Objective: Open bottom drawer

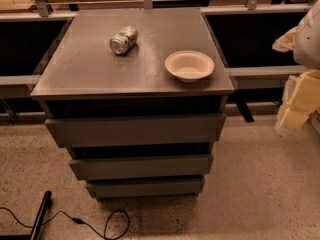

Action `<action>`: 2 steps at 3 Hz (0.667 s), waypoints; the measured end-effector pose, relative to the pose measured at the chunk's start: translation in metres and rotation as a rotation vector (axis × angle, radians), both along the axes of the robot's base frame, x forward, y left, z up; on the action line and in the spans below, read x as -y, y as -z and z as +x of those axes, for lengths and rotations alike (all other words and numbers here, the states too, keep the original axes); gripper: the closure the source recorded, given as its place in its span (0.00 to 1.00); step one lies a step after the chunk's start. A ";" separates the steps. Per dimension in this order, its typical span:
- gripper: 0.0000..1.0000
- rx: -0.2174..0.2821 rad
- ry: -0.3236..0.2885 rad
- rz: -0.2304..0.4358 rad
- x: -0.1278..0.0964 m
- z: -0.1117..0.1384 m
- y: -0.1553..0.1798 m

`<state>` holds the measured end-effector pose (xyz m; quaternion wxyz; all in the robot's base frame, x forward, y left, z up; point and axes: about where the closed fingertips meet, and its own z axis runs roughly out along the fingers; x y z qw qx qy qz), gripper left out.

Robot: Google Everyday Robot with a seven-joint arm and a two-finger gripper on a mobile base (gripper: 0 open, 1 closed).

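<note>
The grey cabinet [90,69] stands in the middle of the camera view with three flat, handle-less drawer fronts. The bottom drawer [145,187] is the lowest and shortest front, just above the floor, and it sits flush and closed. The middle drawer front [141,166] and the top drawer front [135,130] are above it, both closed too. My gripper [300,101] shows as pale yellow blocks under a white arm part at the right edge. It is well to the right of the cabinet, higher than the cabinet top, and touches nothing.
A crushed can [123,39] lies on its side on the cabinet top, and a white bowl [189,65] stands near the front right corner. A black cable [90,224] and a black bar [41,215] lie on the speckled floor at front left. Metal rails run behind the cabinet.
</note>
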<state>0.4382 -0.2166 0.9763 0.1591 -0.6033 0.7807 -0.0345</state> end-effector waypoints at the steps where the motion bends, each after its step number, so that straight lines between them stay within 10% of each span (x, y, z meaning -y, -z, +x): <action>1: 0.00 0.000 0.000 0.000 0.000 0.000 0.000; 2: 0.00 0.018 0.000 0.044 -0.007 -0.006 0.019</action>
